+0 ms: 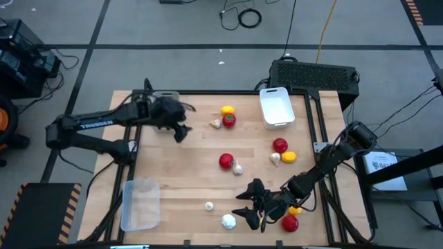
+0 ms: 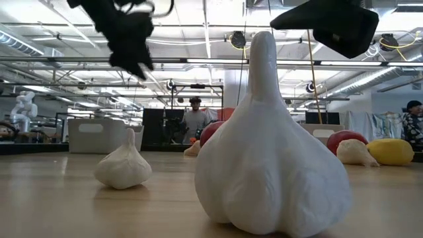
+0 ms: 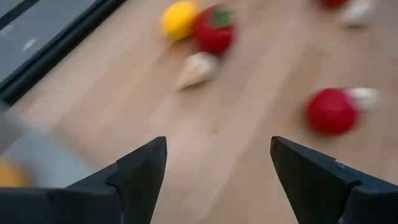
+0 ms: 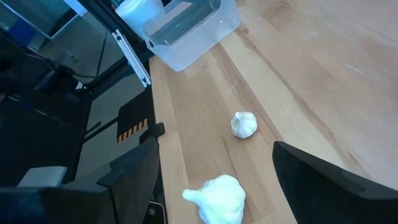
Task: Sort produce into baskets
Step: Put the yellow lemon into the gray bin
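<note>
Produce lies scattered on the wooden table. A lemon [image 1: 227, 110], a red piece [image 1: 228, 120] and a garlic bulb [image 1: 215, 124] lie at the far middle. Another red piece [image 1: 225, 161] with a garlic bulb [image 1: 237, 168] lies at the centre. A big garlic bulb [image 1: 228, 221] and a small one [image 1: 209, 205] lie near the front edge. My right gripper [image 1: 242, 206] is open and empty above the table next to the big garlic bulb [image 4: 217, 198]. My left gripper [image 1: 181, 133] is open and empty at the far left [image 3: 217, 149]. The white basket [image 1: 276, 107] stands at the far right, the clear basket [image 1: 140, 204] at the near left.
A red piece [image 1: 279, 145], a lemon [image 1: 288, 157] and a garlic bulb [image 1: 275, 159] lie at the right. A red piece [image 1: 290, 223] and a lemon [image 1: 295, 209] lie by my right arm. A grey tray edge [image 1: 165, 95] shows behind my left gripper.
</note>
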Available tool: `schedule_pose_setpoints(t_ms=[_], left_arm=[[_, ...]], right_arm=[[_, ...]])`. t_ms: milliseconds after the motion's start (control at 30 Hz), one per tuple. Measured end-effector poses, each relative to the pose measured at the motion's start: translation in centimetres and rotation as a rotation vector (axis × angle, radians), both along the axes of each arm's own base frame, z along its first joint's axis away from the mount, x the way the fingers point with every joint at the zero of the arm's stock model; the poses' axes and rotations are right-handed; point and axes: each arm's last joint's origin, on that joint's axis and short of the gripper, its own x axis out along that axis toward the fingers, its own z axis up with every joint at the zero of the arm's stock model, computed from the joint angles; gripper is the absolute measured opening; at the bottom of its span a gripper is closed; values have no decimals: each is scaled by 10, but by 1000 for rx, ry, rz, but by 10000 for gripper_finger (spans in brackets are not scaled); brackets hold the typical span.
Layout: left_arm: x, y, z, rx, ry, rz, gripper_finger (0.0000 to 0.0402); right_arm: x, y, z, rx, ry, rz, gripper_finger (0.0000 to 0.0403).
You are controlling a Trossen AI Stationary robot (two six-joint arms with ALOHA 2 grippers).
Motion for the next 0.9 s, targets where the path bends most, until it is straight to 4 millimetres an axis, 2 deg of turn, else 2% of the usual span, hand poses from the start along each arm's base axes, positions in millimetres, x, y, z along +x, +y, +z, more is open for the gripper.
schedule_pose_setpoints(t_ms=[133,267,367,467,567,700,900], left_arm=[[18,-32,1,24,-115,-155,295],[31,-65,-2,36,-217,-299,295],[34,-87,-11,40,-231,-376,295],[34,-105,-23,115,-224,-365,295],[31,-117,-36,201,-247,-335,295],[25,-125,-50,202,-251,-329,295],[21,-134,-52,235,-258,-255,295]], right_arm=[[-3,3,-2,-9,26,27,302],[-5,1,-5,36,124,153,302],[-5,-9,-3,229,253,181,302],[-6,-20,-2,407,408,171,302],[-8,-34,4,494,505,135,302],[-20,-52,18,575,619,80,302],[-49,-71,58,631,788,-132,302]])
